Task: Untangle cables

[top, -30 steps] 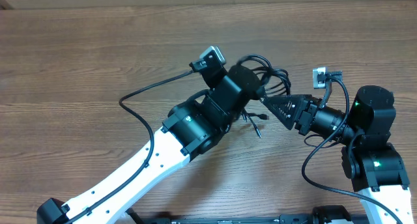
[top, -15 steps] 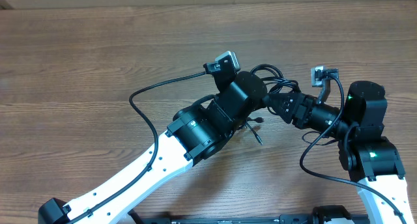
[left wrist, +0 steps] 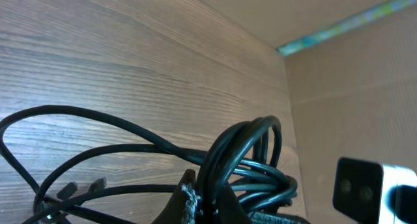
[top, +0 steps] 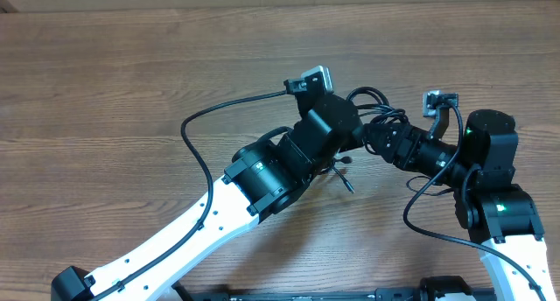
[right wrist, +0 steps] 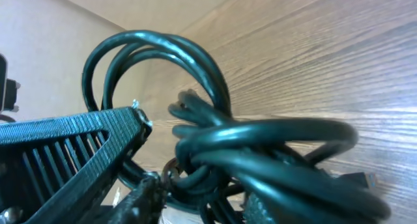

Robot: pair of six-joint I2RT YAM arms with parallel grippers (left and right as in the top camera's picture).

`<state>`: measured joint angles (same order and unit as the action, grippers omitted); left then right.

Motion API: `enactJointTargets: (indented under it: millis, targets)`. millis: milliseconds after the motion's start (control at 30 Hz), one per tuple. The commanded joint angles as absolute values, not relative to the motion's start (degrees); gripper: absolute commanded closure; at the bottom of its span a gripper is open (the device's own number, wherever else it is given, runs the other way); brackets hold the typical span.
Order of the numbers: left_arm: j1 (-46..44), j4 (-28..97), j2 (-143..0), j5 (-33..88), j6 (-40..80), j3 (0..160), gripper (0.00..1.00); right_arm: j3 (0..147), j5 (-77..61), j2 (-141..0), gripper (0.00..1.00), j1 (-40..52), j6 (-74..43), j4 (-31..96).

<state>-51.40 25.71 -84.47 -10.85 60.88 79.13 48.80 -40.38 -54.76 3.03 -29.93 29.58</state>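
Observation:
The cables form a bundle of thin black loops lifted off the wooden table between both grippers. My left gripper is shut on several strands of them; the left wrist view shows its jaws pinching the cords below the loops. My right gripper meets it from the right. In the right wrist view the cables fill the gap of that gripper, with both fingers closing on them. Loose plug ends hang below the left gripper; they also show as plug ends.
The left arm's own thick black wire arcs over the table to the left. A cardboard wall stands behind the table. The left gripper's ribbed finger crowds the right wrist view. The right wrist camera sits close beside the bundle.
My left gripper carried the bundle up and to the right. My right gripper moved down onto the bundle and narrowed its jaws around it.

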Motion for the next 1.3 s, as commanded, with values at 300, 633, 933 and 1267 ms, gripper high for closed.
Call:
enactJointTargets:
  millis: [300, 633, 933, 1267]
  targets:
    - [-51.8, 25.7, -84.0, -7.9, 56.9, 80.4, 0.96, 49.2, -39.9, -54.8, 0.90, 2.9, -30.3, 29.3]
    - [-51.8, 29.9, -84.0, -16.1, 52.4, 80.4, 0.96, 49.2, -42.5, -54.8, 0.96, 2.9, -31.5, 28.5]
    - [-51.7, 34.7, -84.0, -22.7, 52.2, 80.4, 0.96, 49.2, -47.7, -54.8, 0.96, 2.9, -33.1, 25.7]
    - [-51.7, 36.7, -84.0, -25.5, 52.3, 80.4, 0.96, 49.2, -50.3, -54.8, 0.96, 2.8, -33.1, 24.4]
